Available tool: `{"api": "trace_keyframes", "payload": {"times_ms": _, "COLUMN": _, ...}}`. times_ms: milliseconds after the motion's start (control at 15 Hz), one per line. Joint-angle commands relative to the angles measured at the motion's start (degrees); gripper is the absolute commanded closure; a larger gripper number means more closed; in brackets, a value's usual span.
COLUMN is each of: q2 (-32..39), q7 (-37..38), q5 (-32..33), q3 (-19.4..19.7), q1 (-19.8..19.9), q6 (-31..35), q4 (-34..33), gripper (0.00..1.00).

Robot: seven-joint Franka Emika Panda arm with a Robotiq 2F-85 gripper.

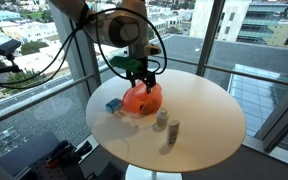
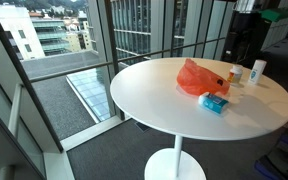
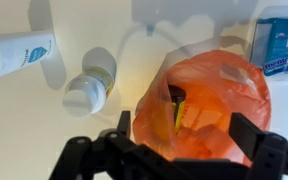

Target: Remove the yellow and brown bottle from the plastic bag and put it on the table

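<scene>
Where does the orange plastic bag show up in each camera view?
Exterior view: the orange plastic bag sits at the centre, on the round white table.
Exterior view: right of centre, in the upper half.
Wrist view: centre-right, large.
Shared landmark: the blue packet beside the bag.

Your orange plastic bag [image 3: 219, 95] sits crumpled on the round white table [image 1: 204, 100], its mouth gaping towards the wrist view. In that mouth you see the bottle [image 3: 179, 112]: a yellow strip beside a dark part, the rest covered by the bag.
</scene>
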State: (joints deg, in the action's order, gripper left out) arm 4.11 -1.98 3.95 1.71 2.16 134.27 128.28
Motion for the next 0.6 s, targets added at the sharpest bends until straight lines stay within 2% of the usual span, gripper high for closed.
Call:
{"api": "trace_keyframes", "payload": {"times_ms": 0, "q2": 4.3, "q7": 1.8, "q5": -0.9, "q3": -0.5, "q1": -0.6, "q6": 2.6, "q4": -2.6, "gripper": 0.00}}
{"api": "trace_keyframes", "payload": {"times_ms": 533, "q2": 12.8, "q7": 6.2, "q5": -1.1, "q3": -0.5, "q1": -1.9, "q6": 6.5, "q4": -7.3, "gripper": 0.00}}
